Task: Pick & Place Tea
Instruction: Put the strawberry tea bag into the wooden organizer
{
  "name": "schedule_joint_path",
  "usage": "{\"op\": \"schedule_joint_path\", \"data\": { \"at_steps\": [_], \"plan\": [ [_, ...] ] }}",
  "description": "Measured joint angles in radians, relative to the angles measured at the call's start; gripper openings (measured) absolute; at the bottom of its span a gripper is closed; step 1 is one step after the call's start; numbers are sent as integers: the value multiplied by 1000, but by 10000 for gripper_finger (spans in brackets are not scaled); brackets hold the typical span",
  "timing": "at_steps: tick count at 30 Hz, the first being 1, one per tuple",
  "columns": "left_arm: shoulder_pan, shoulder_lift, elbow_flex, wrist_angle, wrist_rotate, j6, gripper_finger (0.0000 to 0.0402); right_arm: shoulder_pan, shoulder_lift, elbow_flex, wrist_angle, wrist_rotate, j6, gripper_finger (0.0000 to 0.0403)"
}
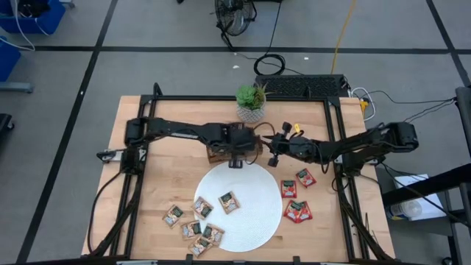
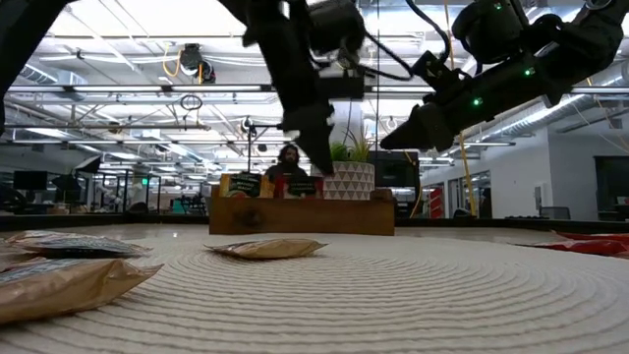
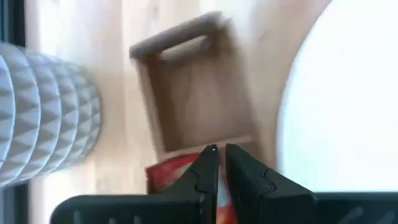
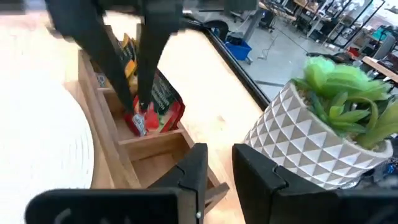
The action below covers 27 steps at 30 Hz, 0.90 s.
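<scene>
Left gripper, fingers shut on nothing, moves above a red sachet in the wooden tray; right gripper waits beside, fingers apart.

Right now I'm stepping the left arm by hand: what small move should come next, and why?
Probably move the left gripper away from over the tray. It is above the wooden tray, fingers shut on nothing, a red tea sachet already standing in the middle compartment, so there is nothing to release. The right gripper waits nearby.

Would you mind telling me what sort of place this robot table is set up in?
Probably an open-plan lab or workshop: exposed ceiling ducts and strip lights, rows of workbenches behind, cables trailing over a tiled floor.
</scene>
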Motion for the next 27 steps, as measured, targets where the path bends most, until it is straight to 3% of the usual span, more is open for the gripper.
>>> {"op": "schedule_joint_path", "data": {
  "at_steps": [4, 7, 10, 14, 18, 20, 24, 27],
  "plan": [
    [-4, -145, -112, 172, 114, 33, 37, 37, -70, 1, -121, 1, 26, 61],
    [-4, -275, -266, 343, 133, 36, 37, 80, -147, 1, -254, 2, 71, 61],
    [-3, -409, -450, 565, 137, 35, 37, 127, -230, 5, -469, 9, 122, 62],
    [-4, -542, -656, 865, 141, -5, 37, 169, -277, 106, -897, 62, 383, 73],
    [-7, -597, -782, 1034, 140, -42, 37, 184, -227, 235, -1282, -102, 732, 119],
    [-9, -622, -827, 1030, 140, -57, 37, 188, -190, 263, -1396, -206, 881, 149],
    [-10, -619, -858, 1037, 141, -54, 37, 210, -122, 251, -1479, -400, 1110, 199],
    [-10, -617, -855, 1022, 141, -57, 37, 257, -72, 242, -1481, -491, 1213, 210]
  ]
}}
